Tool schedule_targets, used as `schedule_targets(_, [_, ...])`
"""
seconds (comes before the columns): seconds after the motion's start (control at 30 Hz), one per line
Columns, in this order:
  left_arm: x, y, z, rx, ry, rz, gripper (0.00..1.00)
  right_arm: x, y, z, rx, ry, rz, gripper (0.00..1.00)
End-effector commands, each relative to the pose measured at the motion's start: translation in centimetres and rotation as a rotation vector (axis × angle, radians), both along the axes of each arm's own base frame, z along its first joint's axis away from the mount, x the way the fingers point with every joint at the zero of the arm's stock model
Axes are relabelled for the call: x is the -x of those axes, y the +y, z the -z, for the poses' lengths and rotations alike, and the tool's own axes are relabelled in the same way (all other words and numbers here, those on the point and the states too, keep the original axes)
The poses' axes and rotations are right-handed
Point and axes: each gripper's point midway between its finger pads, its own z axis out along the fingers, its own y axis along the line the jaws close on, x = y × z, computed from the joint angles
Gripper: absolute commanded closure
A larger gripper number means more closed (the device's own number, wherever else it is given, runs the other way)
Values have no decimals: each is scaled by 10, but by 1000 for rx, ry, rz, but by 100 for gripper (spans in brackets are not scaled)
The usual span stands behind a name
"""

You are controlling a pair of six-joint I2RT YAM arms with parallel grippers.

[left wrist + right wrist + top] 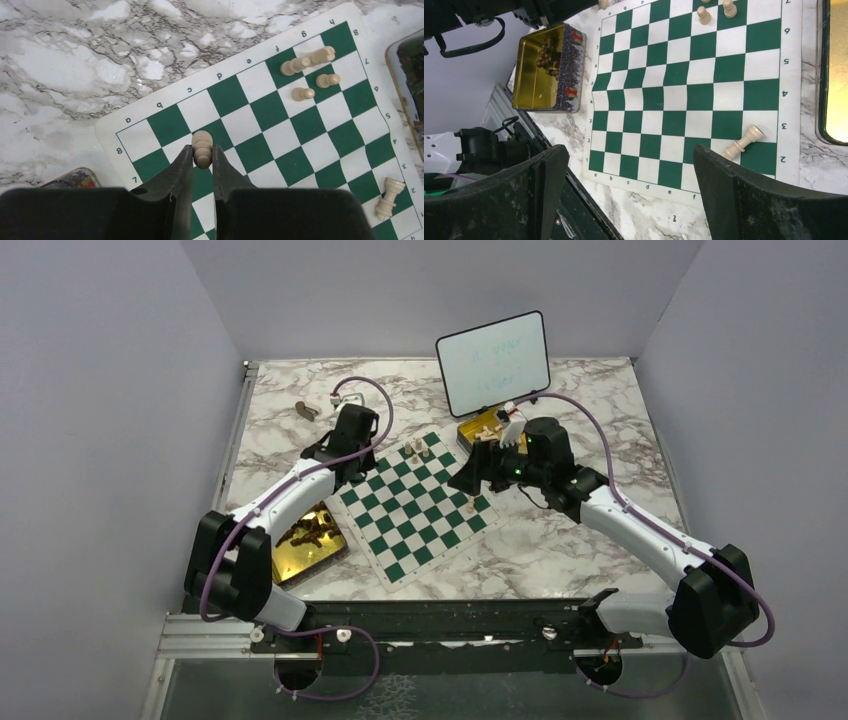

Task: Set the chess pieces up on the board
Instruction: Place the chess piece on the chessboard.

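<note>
Tabletop point(75, 60): marble-patterned, smooth, slight sheen. The board point(674, 95): thin printed sheet, matt, slightly rippled. The pale chess piece point(202, 148) and its fellows: wood look, smooth, low sheen. The tin point(531, 80) near the tabletop's left edge: gold metal, glossy inside, printed outside. The right gripper point(631, 150) fingers point(744, 200): black plastic, matt, grainy.

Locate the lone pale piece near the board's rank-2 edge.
In the right wrist view the pale piece sits on the board around ranks 2 and 3, beside the border nearest the gold tin at right.
</note>
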Motion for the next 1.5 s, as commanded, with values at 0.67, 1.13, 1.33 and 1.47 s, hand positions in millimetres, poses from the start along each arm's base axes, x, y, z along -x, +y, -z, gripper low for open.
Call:
schedule_targets(0.67, [-17,23,53,13,49,-135,88,12,3,-5,-17,27,-36,0])
schedule_targets(1.13, [-35,3,60,36,85,-99,87,7,-10,-8,44,-35,3,0])
schedule_targets(1.33, [-35,-1,68,45,112,-99,87,7,-14,0,76,-20,8,0])
schedule_targets(1.47, [-32,-1,69,35,129,-97,86,8,-15,4,89,-16,9,0])
